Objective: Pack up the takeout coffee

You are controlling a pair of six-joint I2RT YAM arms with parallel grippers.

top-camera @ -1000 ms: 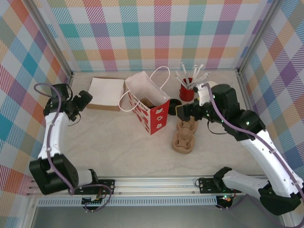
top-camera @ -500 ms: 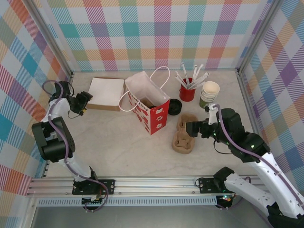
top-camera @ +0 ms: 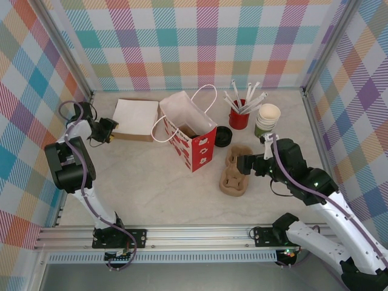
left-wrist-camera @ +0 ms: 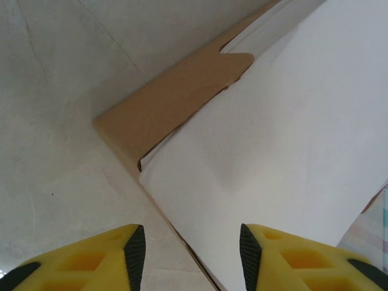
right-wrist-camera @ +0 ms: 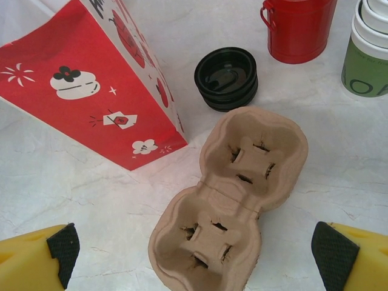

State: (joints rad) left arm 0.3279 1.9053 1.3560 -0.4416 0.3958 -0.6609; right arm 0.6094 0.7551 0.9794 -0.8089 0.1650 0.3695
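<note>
The takeout coffee is out of view. The red paper bag (top-camera: 193, 144) stands open at mid-table; in the right wrist view its printed side (right-wrist-camera: 91, 91) is at the upper left. My right gripper (top-camera: 244, 163) hangs open over the brown pulp cup carrier (top-camera: 234, 174), nothing between its fingers (right-wrist-camera: 194, 257); the carrier (right-wrist-camera: 236, 182) lies empty below. My left gripper (top-camera: 110, 131) is at the left corner of the flat cardboard box of white napkins (top-camera: 134, 118). Its jaws (left-wrist-camera: 193, 254) stand apart above the box corner (left-wrist-camera: 163, 115), holding nothing.
Loose black lids (top-camera: 222, 136) (right-wrist-camera: 227, 77) sit right of the bag. A red tin of stirrers (top-camera: 239, 115) (right-wrist-camera: 297, 30) and a stack of lidless green cups (top-camera: 267, 118) (right-wrist-camera: 367, 57) stand at the back right. Checkered walls close in three sides.
My right arm has pulled back from beside the bag to over the carrier, uncovering the cup stack. My left gripper has swung to the box's left corner and its jaws have narrowed.
</note>
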